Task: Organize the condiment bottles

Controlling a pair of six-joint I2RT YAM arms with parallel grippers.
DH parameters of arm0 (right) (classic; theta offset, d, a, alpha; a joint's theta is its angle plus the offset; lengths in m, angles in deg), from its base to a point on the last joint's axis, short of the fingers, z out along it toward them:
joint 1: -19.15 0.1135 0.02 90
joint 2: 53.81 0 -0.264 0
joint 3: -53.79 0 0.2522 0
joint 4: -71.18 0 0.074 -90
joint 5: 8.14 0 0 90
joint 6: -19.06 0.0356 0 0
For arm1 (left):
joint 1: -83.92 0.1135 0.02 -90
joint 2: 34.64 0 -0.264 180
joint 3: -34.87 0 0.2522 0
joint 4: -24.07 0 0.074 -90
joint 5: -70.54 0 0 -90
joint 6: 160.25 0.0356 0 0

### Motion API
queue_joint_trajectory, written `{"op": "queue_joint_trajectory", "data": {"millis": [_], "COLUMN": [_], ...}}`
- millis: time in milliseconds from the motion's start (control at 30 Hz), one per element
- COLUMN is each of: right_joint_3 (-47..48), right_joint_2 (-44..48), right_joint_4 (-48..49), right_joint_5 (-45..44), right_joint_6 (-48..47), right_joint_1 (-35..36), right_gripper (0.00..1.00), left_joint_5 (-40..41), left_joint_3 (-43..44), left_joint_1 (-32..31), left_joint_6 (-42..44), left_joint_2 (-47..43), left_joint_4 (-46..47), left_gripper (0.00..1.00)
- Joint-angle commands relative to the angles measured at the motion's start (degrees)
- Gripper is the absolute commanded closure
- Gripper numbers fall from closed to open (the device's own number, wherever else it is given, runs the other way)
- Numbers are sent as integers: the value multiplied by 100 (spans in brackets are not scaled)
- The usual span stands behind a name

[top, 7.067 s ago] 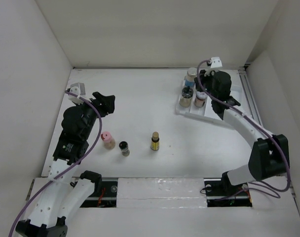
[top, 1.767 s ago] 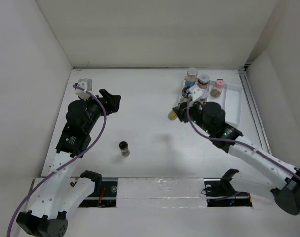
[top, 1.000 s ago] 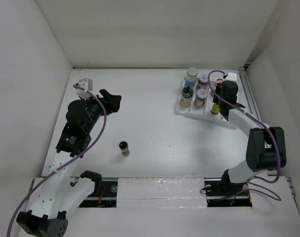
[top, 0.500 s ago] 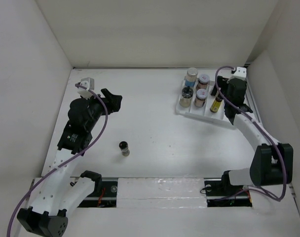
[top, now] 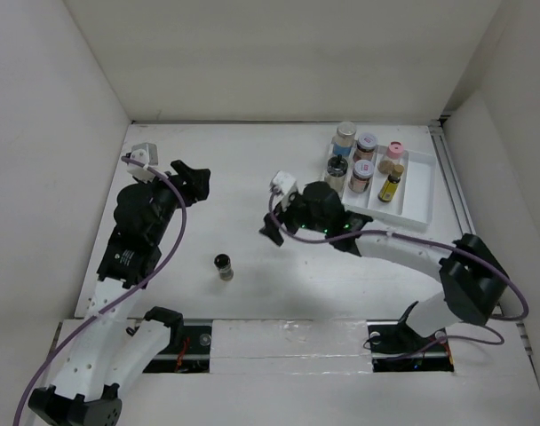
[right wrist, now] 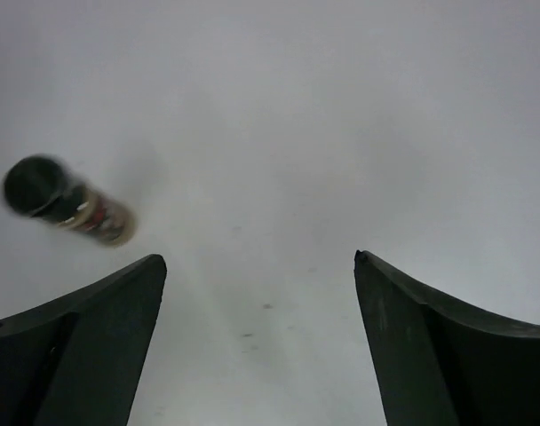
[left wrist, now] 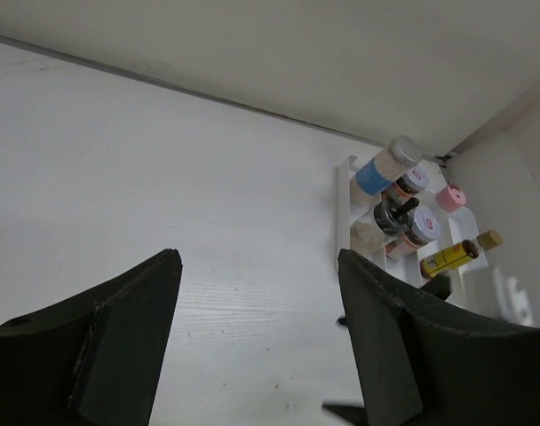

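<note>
One black-capped condiment bottle [top: 223, 266] stands alone on the table; in the right wrist view this bottle [right wrist: 67, 208] is ahead and to the left of my fingers. My right gripper [top: 272, 227] [right wrist: 258, 259] is open and empty over the table's middle, right of that bottle. Several other bottles stand in the white tray [top: 420, 196]: a blue-labelled one [top: 345, 137], a pink-capped one [top: 394, 153] and a yellow one [top: 390, 186] among them. My left gripper [top: 192, 180] [left wrist: 257, 257] is open and empty at the left, facing the tray [left wrist: 344, 204].
White walls close in the table at the back and both sides. The tray sits in the far right corner by the right wall. A metal rail with both arm bases [top: 288, 342] runs along the near edge.
My right arm has come away from the tray, leaving the yellow bottle standing in it, and swung left to the table's middle with its jaws opened wide. The left arm has barely shifted.
</note>
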Motion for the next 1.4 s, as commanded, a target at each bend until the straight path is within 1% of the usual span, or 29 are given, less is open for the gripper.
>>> {"op": "queue_joint_trajectory", "data": {"millis": [0,67,133,233,267,367,533,567,600,667,700,733,767,833,900,933,967,1000,1033,1067,1100,1133,1167,1200,1233,1267,1333,1367], "right_joint_3": [87,139,428,806,912,1254,1835,1914,1984,2038,2038,1977,1976,1915,1836,1696,1634,1564,1494,1362,1300,1239,1238,1238,1238,1238,1185,1124], "right_joint_2": [-15,-225,-601,-963,-1234,-1674,-2308,-2396,-2475,-2598,-2599,-2599,-2529,-2206,-1854,-1634,-1154,-896,-633,-369,129,352,554,922,1099,1258,1584,1637], "right_joint_4": [86,86,86,86,86,86,244,244,296,524,638,901,903,903,965,965,1017,1017,1017,1017,1017,1017,957,834,641,640,526,464], "right_joint_5": [811,1049,1383,1331,1383,1594,1735,1735,1735,1797,1797,1797,1797,1517,1219,1104,963,823,543,366,147,-325,-504,-688,-890,-1293,-1821,-2337], "right_joint_6": [-464,-526,-578,-649,-649,-649,-543,-491,-490,-306,-254,-114,-112,-112,-112,-112,-112,-112,-60,-60,-60,-60,-60,62,124,125,238,361], "right_joint_1": [630,797,1026,1333,1334,1457,1580,1580,1580,1580,1580,1580,1580,1580,1432,1231,1098,932,538,308,71,-184,-743,-1062,-1378,-2008,-2592,-3151], "right_gripper": [6,1,1,1,1,1,1,2,7,22,38,48,54,60,62,62,62,62,62,62,62,62,62,62,62,62,63,63], "left_joint_5": [223,294,294,294,294,294,294,294,294,294,294,294,294,294,294,241,241,241,241,189,188,75,74,74,74,22,21,-57], "left_joint_3": [32,32,85,85,85,85,85,85,85,85,85,85,85,85,85,85,85,85,85,85,85,85,33,33,32,32,32,32], "left_joint_1": [-12,-12,-12,-12,-12,-12,-12,-12,-12,-12,-12,-12,-12,-12,-12,-12,-12,-12,-12,-12,-12,-12,-12,-12,-12,-12,-12,-12], "left_joint_6": [-53,-53,-53,-53,-53,-53,-53,-53,-53,-53,-53,-53,-53,-53,-53,-53,-53,-53,-53,-53,-53,-53,-53,-53,-53,-53,-53,-53], "left_joint_2": [-139,-139,-139,-139,-139,-139,-192,-192,-192,-244,-244,-244,-244,-244,-244,-244,-244,-244,-244,-244,-244,-244,-244,-244,-244,-244,-244,-244], "left_joint_4": [99,99,46,46,46,-6,46,46,46,46,46,46,46,46,46,46,46,46,46,46,46,46,46,46,46,46,46,46], "left_gripper": [33,32,30,29,29,29,29,29,29,29,28,28,28,28,28,28,28,28,28,28,28,28,28,28,27,27,27,27]}}
